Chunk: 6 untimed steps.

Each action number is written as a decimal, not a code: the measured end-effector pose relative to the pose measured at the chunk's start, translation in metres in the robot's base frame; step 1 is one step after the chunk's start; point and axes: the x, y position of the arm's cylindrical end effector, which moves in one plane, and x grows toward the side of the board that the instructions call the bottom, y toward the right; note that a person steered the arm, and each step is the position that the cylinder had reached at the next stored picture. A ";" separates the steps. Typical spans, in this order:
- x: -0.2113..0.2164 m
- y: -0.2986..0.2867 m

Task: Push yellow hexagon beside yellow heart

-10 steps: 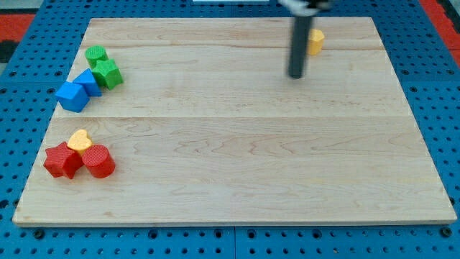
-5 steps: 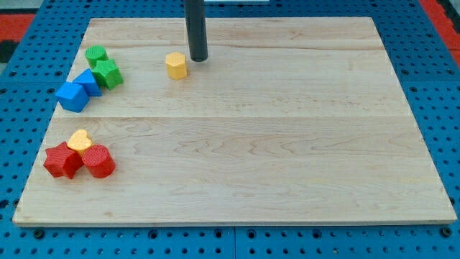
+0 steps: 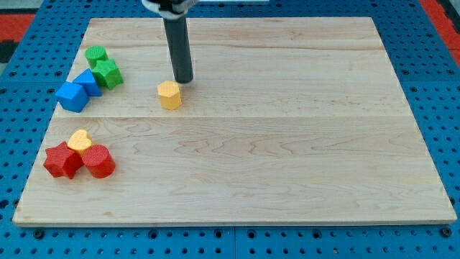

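**Hexagon lies between my tip and the heart's side**

My tip (image 3: 184, 80) is a plain rod end, with nothing to open or close, and it holds nothing. It stands just beside the yellow hexagon (image 3: 169, 94), on its upper right side; I cannot tell if they touch. The yellow heart (image 3: 80, 139) lies well apart from the hexagon, toward the view's lower left, touching the two red blocks (image 3: 77, 160). So the hexagon is on the heart's side of my tip, and I judge a push toward lower left is correct.
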 end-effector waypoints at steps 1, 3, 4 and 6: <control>0.054 -0.044; 0.100 -0.068; 0.067 -0.045; 0.098 -0.059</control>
